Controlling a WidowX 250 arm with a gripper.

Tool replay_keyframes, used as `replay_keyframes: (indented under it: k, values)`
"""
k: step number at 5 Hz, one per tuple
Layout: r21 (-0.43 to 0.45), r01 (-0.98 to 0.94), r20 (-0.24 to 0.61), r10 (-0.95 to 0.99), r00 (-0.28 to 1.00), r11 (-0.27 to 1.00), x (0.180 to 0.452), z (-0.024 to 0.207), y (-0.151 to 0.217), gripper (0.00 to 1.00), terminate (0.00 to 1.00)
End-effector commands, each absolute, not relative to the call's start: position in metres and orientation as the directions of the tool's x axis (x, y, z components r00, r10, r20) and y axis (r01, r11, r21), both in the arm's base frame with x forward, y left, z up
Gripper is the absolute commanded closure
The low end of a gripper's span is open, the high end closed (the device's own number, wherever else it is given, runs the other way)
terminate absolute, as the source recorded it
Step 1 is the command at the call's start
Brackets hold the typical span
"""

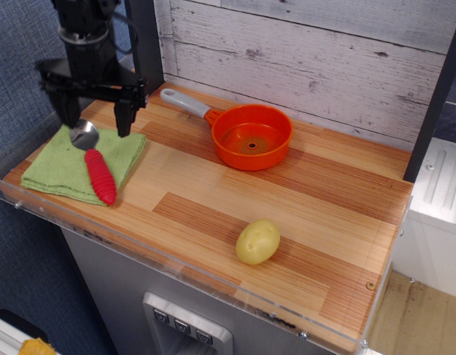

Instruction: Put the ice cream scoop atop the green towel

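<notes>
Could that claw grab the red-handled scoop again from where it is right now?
Probably yes. The gripper hangs open just above the ice cream scoop, which lies uncovered on the green towel. Nothing sits between them.
</notes>
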State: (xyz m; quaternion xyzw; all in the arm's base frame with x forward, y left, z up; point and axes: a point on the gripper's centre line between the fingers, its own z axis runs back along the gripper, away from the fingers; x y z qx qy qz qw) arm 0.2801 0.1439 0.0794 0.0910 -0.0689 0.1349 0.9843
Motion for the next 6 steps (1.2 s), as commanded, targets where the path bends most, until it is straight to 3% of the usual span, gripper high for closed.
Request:
replay_keyframes:
  k: [1,2,6]
  values:
    - [0.158,-0.135,0.177,0.106,0.978,0.978,0.252,0.117,0.112,0.00,0.00]
    - [0.160,-0.109,0.201,0.076,0.977,0.981,0.246,0.129,0.100,0.00,0.00]
    - [0.102,0.053,0.376,-0.087,0.923,0.993,0.320,0.145,0.022,0.00,0.00]
